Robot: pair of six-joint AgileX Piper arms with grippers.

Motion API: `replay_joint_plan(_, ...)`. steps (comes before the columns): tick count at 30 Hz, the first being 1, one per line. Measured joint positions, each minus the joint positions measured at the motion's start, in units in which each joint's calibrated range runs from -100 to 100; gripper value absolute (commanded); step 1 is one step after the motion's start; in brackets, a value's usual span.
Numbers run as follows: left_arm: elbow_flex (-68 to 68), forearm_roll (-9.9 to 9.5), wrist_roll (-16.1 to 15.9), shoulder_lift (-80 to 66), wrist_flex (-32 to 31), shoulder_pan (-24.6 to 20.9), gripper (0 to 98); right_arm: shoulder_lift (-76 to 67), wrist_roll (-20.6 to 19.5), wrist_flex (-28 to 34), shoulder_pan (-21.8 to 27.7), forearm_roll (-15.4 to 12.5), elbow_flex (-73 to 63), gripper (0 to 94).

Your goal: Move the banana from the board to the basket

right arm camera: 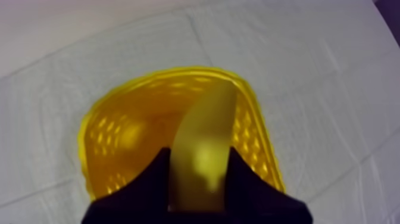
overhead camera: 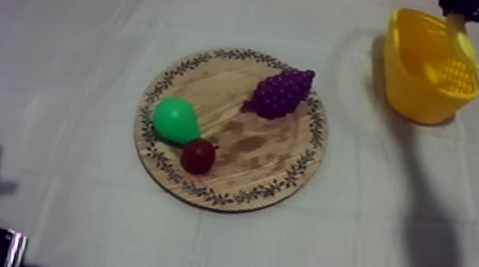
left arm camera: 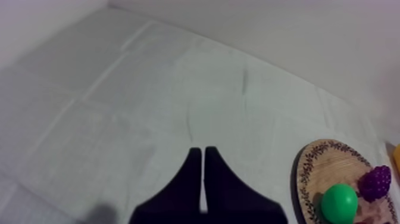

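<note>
Over yellow basket [overhead camera: 412, 95]: right tool [right arm camera: 199, 156] releases banana [right arm camera: 205, 128] | left tool [left arm camera: 203, 154] pressed together | cloth [overhead camera: 77, 71] creased

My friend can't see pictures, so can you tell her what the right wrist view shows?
The right hand is opening, letting the banana go above the open yellow basket. The basket stands on the grey-white cloth.

Right gripper [right arm camera: 198, 152] is releasing the banana [right arm camera: 208, 119] (arm stretched far out); left gripper [left arm camera: 202, 152] is resting low, fingers pressed together.
</note>
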Motion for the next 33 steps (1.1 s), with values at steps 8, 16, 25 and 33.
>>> replay_joint_plan(8, 0.0, 0.0, 0.0, 0.0, 0.0, 0.0, 0.1, 2.2, -1.45, -3.51, 0.78, 0.26, 3.32, 61.1)
replay_joint_plan(16, 0.0, 0.0, 0.0, 0.0, 0.0, 0.0, 0.1, -2.69, -1.55, -7.58, 1.64, -0.4, 6.52, 44.0)
replay_joint_plan(25, 0.0, 0.0, 0.0, 0.0, 0.0, 0.0, 0.1, -20.36, -1.71, -21.48, 3.56, -0.83, 22.28, 20.4)
replay_joint_plan(33, 0.0, 0.0, 0.0, 0.0, 0.0, 0.0, 0.1, -39.57, -1.37, -34.34, 6.03, -4.15, 38.81, 15.3)
